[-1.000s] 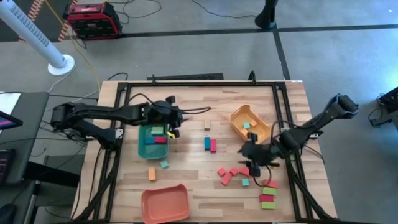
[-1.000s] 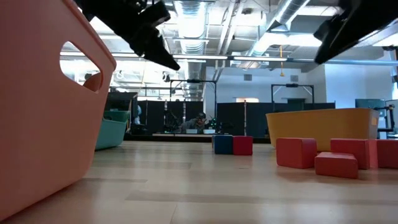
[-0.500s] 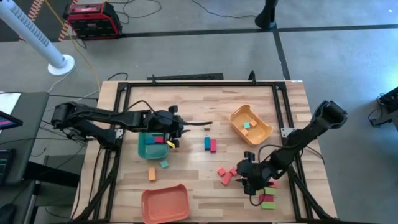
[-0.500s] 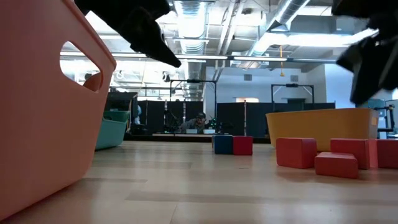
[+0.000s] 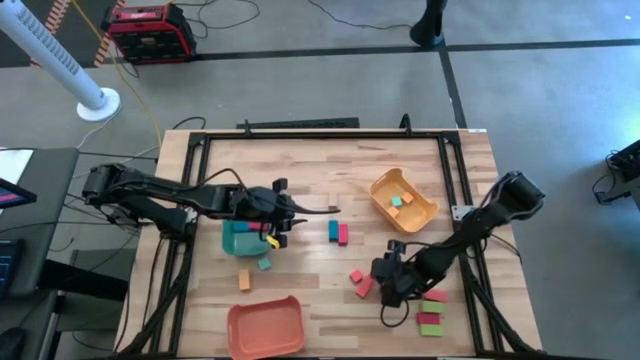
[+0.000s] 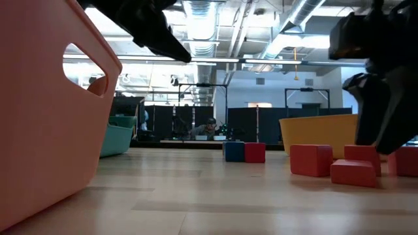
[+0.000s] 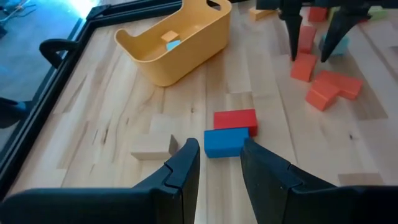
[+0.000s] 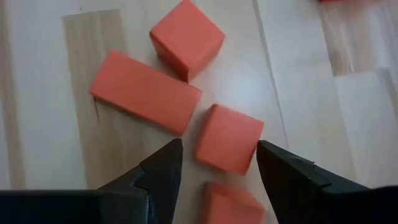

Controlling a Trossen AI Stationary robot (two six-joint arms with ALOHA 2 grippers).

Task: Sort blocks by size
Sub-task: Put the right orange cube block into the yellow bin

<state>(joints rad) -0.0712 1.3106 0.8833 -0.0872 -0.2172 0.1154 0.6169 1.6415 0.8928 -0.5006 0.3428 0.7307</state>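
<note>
Hovering low with its fingers spread around 1 red cube (image 8: pixel 228 138), the right gripper (image 8: pixel 219 163) is working while the left gripper (image 7: pixel 219 155), slightly parted and empty, is hanging beside the green tray (image 5: pixel 236 240).

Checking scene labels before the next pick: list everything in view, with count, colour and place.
Green tray: 1, table left-centre, partly under the left arm; contents mostly hidden.
Yellow-orange tray: 1, right-rear, holding a teal and an orange block.
Salmon-red tray: 1, front edge.
Blue-and-red block pair: 2, side by side, table centre.
Red blocks: several, front-right, under the right tool.
Orange block and teal block: 1 each, front-left.
Green and red bars: a few, front-right edge.
Plain wooden block: 1, near the pair.
Left tool: open, pointed at the pair.
Right tool: open, astride a red cube.
</note>
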